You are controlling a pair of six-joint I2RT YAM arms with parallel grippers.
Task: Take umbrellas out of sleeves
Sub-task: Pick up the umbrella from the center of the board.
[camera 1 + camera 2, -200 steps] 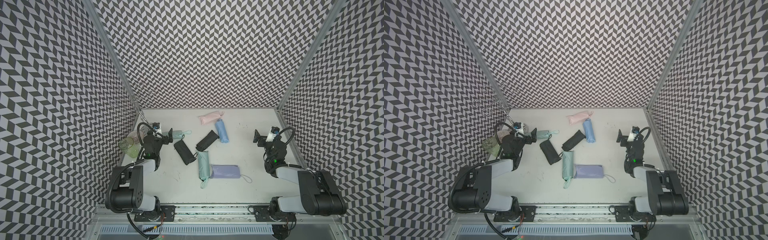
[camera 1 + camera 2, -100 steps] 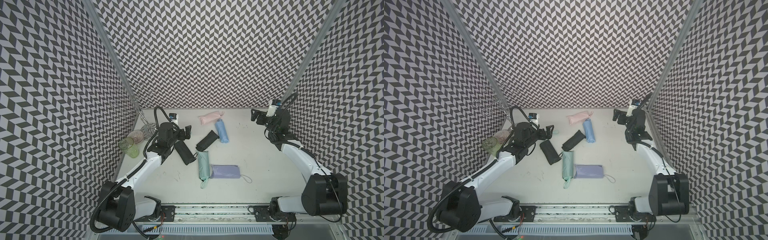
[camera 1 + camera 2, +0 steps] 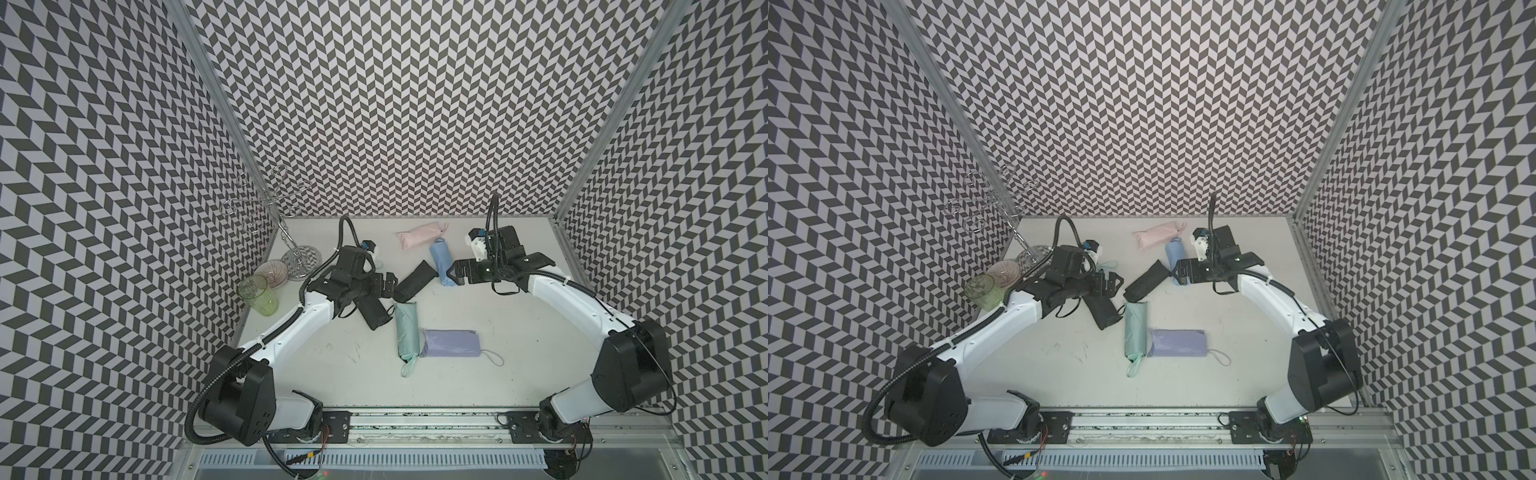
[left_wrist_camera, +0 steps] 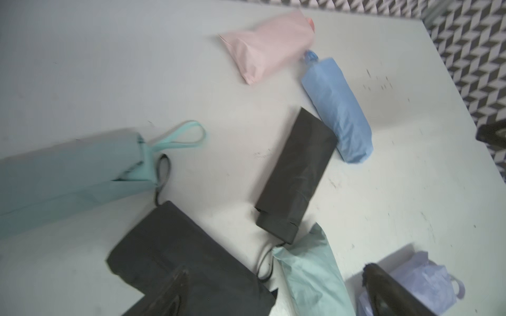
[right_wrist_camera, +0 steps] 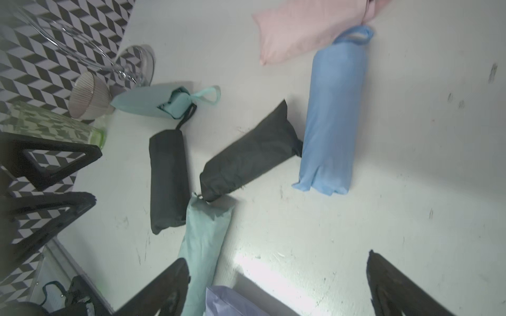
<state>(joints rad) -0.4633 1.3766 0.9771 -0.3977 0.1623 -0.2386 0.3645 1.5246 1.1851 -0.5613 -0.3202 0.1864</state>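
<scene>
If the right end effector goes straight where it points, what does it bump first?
Probably the light blue umbrella, just ahead of the right end effector. Height is unclear, so it might pass over.

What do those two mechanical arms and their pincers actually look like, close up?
Both arms are alike: smooth white shells on the long links of the left arm and right arm, chunky black joint housings, and ribbed black cables looping outside. The left gripper and right gripper are black, with tapering wedge-shaped fingers.
</scene>
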